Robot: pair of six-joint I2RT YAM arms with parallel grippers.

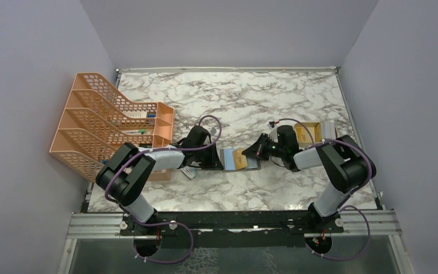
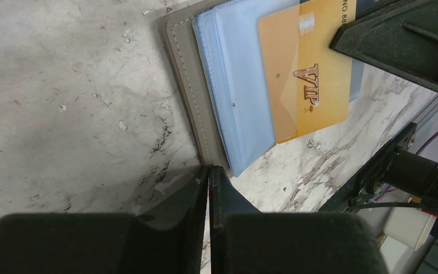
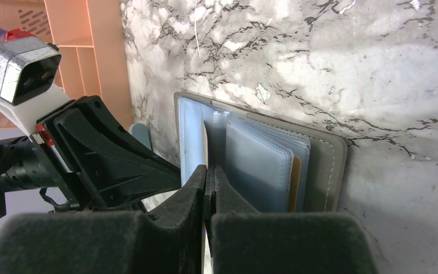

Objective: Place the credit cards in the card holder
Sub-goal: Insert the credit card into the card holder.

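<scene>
gold vip credit card (image 2: 305, 74) on the open card holder (image 2: 185, 85)
the card lies across the blue sleeves, one end overhanging the counter (image 2: 63, 114). left pincer (image 2: 209, 171) is closed on the grey cover's corner. right pincer (image 3: 206, 174) is closed at the card's far corner, grip unclear. a push may slide the holder or buckle the card at a sleeve mouth.

The left arm (image 1: 130, 178) and the right arm (image 1: 342, 166) each have bulky black joints linked by pale grey tubes, and a purple cable (image 1: 212, 122) loops along each. The left tool (image 2: 210, 171) and right tool (image 3: 207, 171) are matte black with wedge-shaped fingers. A small green light (image 1: 274, 148) glows on the right wrist.
</scene>
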